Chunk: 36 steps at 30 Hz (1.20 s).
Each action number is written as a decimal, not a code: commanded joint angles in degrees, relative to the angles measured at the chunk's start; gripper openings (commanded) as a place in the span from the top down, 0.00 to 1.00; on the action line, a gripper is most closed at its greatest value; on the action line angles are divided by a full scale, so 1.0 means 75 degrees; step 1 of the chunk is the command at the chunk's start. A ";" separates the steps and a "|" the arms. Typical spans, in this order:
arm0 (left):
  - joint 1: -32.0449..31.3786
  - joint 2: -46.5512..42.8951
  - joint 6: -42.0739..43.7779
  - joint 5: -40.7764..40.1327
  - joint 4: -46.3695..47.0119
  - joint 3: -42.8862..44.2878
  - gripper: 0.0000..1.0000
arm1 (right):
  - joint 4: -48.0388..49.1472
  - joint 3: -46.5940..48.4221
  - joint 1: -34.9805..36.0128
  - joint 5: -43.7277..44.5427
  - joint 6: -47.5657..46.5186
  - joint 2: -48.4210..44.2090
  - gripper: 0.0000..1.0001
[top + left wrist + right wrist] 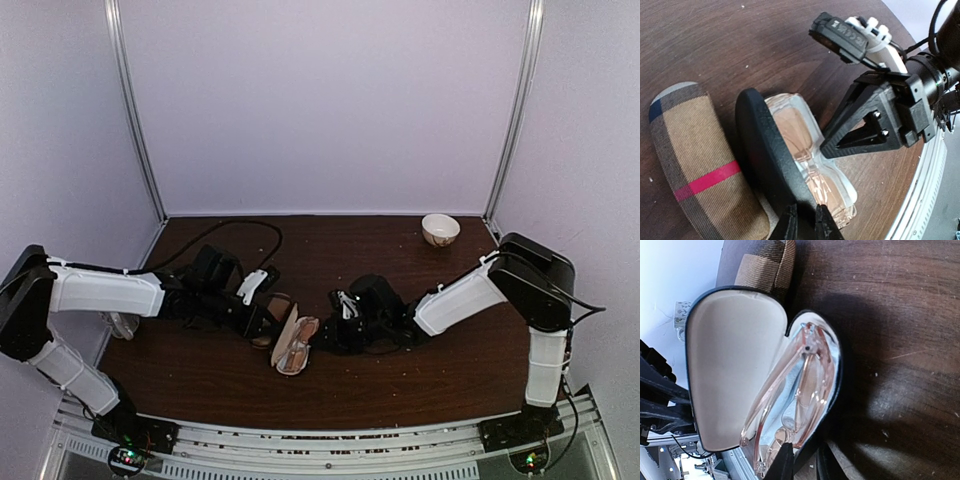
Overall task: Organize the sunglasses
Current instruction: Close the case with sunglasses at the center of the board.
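A black case lies open mid-table, its lid (765, 150) raised and cream-lined (730, 365). One pair of sunglasses (807, 385) with a pinkish-copper frame is folded inside the base (810, 150). My left gripper (806, 224) reaches in from the left, its jaws closed over the lid's rim. From the right, my right gripper (804, 462) has one finger inside the base and one outside, pinching the base's rim. In the top view both grippers meet at the case (295, 345).
A plaid brown case with a red stripe (700, 165) lies right behind the black lid. A small bowl (440, 229) stands at the back right. A black cable (240, 226) loops at the back left. The table's front rail (320, 440) is close.
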 commanded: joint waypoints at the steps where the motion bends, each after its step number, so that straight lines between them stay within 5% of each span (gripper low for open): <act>1: -0.0178 0.0390 -0.0082 0.0186 0.0410 0.0100 0.85 | 0.0539 0.0128 0.0125 -0.0034 -0.0087 0.0111 0.85; 27: -0.0655 0.1442 -0.0268 0.0538 0.0905 0.0553 0.85 | 0.0108 0.0200 0.0098 0.0113 -0.0331 -0.0191 0.86; 36: -0.0655 0.0833 -0.0142 0.0100 0.0470 0.0631 0.70 | -0.1348 -0.0051 -0.0136 0.0639 -0.1272 -0.1270 0.76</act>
